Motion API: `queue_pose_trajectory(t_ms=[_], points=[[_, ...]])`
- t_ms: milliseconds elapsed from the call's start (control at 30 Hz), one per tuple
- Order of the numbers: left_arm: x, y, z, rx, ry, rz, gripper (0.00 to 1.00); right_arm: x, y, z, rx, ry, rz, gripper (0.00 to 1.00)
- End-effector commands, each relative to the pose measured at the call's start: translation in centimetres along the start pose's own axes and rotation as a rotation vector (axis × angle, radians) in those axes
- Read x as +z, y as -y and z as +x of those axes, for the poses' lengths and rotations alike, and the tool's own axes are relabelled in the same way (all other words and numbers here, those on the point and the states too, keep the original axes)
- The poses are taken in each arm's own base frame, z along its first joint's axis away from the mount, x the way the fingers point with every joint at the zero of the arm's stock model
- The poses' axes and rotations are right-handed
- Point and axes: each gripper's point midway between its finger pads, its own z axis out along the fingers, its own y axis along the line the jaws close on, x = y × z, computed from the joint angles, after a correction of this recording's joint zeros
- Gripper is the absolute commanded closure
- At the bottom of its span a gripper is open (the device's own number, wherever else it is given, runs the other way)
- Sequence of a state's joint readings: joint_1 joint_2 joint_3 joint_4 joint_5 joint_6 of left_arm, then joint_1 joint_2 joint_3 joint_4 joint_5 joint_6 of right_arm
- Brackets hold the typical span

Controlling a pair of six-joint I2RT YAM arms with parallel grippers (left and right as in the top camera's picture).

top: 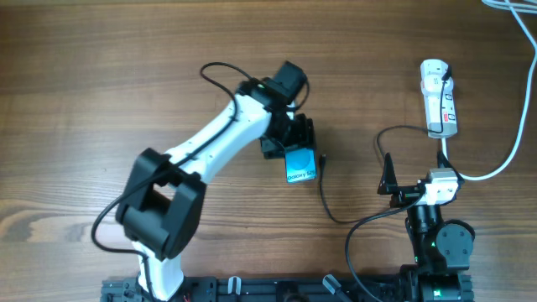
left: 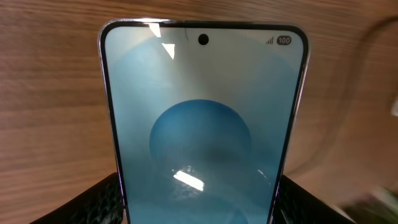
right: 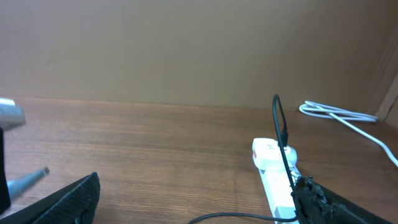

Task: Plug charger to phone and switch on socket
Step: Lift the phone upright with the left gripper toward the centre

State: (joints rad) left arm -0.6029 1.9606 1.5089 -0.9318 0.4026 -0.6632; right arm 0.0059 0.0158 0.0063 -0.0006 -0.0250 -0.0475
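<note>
Phone (left: pixel 199 124) is clamped in your left gripper (left: pixel 199 202). Charger (top: pixel 322 172) tip lies just beside the gripper and looks unplugged. Right gripper (right: pixel 196 190) is wide apart and empty, with the socket (right: pixel 273 186) just ahead. Plugging and switching look undone.

I see the phone (top: pixel 300 165) near the table's middle, its cyan screen lit and facing up, its long sides pinched in the left gripper (left: pixel 199 202). The charger (top: pixel 323 186) has its black tip just beside the phone's right edge, unplugged, and its thin cable curls toward the near edge. The socket (top: pixel 439 105), a narrow white strip, lies by the far right corner.
</note>
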Motion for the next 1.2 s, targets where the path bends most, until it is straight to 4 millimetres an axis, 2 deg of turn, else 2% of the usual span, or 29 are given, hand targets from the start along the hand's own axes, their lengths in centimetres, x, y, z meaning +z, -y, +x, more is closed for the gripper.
queue_pose_trajectory(t_ms=[0,233,333,400,567,867,1167], points=[[-4.1,3.2,1.4,-0.029,-0.135,0.287,0.28,0.0,-0.2,-0.1,-0.005,0.008,-0.006,0.00],[-10.6,5.9,1.3,-0.070,-0.343,0.725,0.28,0.0,-0.2,-0.1,-0.005,0.008,-0.006,0.00],[-13.2,5.8,0.5,-0.106,-0.391,0.846,0.28,0.0,-0.2,-0.1,-0.005,0.008,-0.006,0.00],[-14.1,4.7,-0.9,-0.238,-0.409,0.849,0.28,0.0,-0.2,-0.2,-0.005,0.008,-0.006,0.00],[-15.3,2.7,-2.9,-0.414,-0.418,0.854,0.29,0.0,-0.2,-0.1,-0.005,0.008,-0.006,0.00],[-19.3,1.7,-3.7,-0.421,-0.490,1.022,0.29,0.0,-0.2,-0.1,-0.005,0.008,-0.006,0.00],[-19.8,1.3,-4.0,-0.433,-0.491,1.035,0.29,0.0,-0.2,-0.1,-0.004,0.008,-0.006,0.00]])
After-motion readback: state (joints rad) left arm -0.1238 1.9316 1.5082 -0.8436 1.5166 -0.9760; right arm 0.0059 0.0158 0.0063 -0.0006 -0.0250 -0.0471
